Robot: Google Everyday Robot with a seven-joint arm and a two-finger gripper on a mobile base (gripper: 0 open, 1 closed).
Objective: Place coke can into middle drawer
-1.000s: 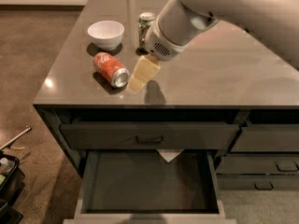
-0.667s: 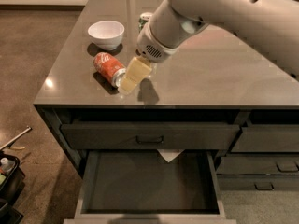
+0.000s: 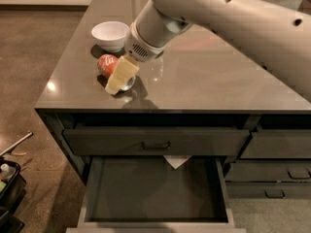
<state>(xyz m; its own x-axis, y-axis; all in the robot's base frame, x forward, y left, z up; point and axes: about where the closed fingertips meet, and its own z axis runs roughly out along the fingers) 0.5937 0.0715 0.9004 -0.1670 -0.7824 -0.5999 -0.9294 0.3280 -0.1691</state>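
Note:
The coke can (image 3: 108,64) lies on its side on the grey counter top (image 3: 204,81), near the front left, just in front of the white bowl. It is red with white script, and its silver end faces the front. My gripper (image 3: 118,81) reaches down from the upper right and sits right over the can, covering its right half. The middle drawer (image 3: 221,188) is pulled open below the counter, and its dark flat inside is bare.
A white bowl (image 3: 111,34) stands behind the can. The top drawer front with a bar handle (image 3: 155,144) is shut above the open drawer. Narrower drawers (image 3: 274,147) are to the right. A white scrap (image 3: 176,161) hangs at the open drawer's back. Clutter lies on the floor at left (image 3: 7,178).
My gripper has moved left and down from beside the can to right over it. The arm now hides the green-and-silver can behind it. The coke can has not moved.

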